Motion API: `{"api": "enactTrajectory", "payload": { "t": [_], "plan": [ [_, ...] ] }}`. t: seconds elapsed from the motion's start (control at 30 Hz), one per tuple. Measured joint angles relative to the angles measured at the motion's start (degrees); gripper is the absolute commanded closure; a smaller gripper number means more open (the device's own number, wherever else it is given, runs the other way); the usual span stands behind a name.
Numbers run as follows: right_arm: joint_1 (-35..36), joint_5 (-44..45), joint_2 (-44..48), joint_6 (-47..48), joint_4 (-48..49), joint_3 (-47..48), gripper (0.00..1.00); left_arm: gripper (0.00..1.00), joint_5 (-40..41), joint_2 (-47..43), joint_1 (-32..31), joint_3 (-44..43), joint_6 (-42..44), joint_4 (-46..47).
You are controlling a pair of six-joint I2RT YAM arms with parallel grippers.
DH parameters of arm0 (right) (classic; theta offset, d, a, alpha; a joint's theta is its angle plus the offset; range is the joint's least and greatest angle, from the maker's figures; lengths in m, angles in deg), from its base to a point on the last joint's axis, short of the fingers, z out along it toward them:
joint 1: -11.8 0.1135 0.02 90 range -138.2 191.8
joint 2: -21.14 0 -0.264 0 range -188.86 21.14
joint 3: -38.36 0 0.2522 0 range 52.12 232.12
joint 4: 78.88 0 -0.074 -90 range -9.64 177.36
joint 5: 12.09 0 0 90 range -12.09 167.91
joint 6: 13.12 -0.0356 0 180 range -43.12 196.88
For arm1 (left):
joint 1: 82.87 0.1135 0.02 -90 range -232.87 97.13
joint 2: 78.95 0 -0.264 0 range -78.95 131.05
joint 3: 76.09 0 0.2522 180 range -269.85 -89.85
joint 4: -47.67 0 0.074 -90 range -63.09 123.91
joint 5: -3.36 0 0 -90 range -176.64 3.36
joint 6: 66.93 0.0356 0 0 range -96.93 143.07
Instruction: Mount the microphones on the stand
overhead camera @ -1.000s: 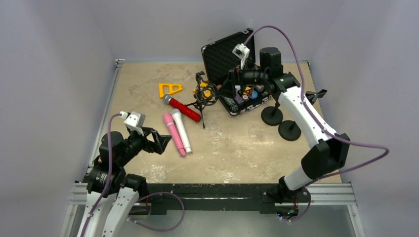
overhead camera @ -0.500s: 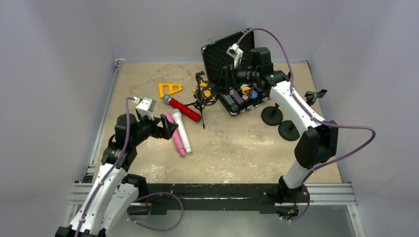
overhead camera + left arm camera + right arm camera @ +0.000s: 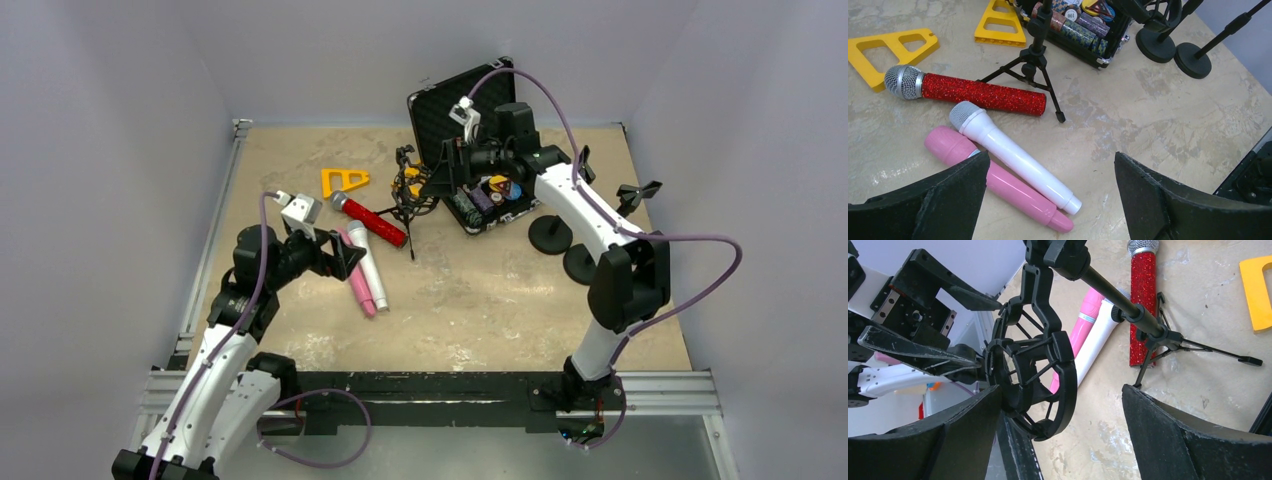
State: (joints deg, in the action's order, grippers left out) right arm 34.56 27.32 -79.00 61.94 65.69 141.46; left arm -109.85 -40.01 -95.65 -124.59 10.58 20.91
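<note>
- Near the left edge of the table (image 3: pixel 480 300), the left hand (image 3: pixel 1051 156) hovers with its jaws spread wide and holding nothing. It is high above the pink microphone (image 3: pixel 1013 192) and the white microphone (image 3: pixel 1013 157), which lie side by side and seem to touch.
- Just beyond them lies the red microphone (image 3: pixel 983 95), its plain end right by a leg of the tripod stand (image 3: pixel 1033 60).
- Farther back, the right hand (image 3: pixel 1060 390) is also spread, its jaws on either side of the stand's ring cradle (image 3: pixel 1048 365). Whether they touch it I cannot tell.
- The step in hand, as I judge it, is to steady the stand with the right hand while the left picks up a microphone.
- To do it well, close the right jaws on the ring's rim, not its thin spokes, so the light tripod does not tip.
- Lower the left hand across one barrel only, at mid-length. The white one lies on the open side, so take it first rather than pinching both.
</note>
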Motion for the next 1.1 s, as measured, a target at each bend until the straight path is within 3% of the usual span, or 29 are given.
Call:
{"api": "enactTrajectory", "payload": {
  "t": [0.53,0.8,1.1],
  "plan": [
    [0.1,-0.1,-2.2,-0.9,-0.1,2.8,0.37,0.03,-4.5,0.2,0.0,1.0,0.1,2.8],
    [-0.5,-1.5,-1.0,0.6,-1.3,2.9,0.64,0.03,-9.9,-0.3,0.0,3.2,0.0,6.7],
    [-2.7,-3.6,-0.6,3.9,-6.6,3.8,0.66,0.03,-13.2,-2.1,0.0,3.8,0.1,8.7]
  ]
}}
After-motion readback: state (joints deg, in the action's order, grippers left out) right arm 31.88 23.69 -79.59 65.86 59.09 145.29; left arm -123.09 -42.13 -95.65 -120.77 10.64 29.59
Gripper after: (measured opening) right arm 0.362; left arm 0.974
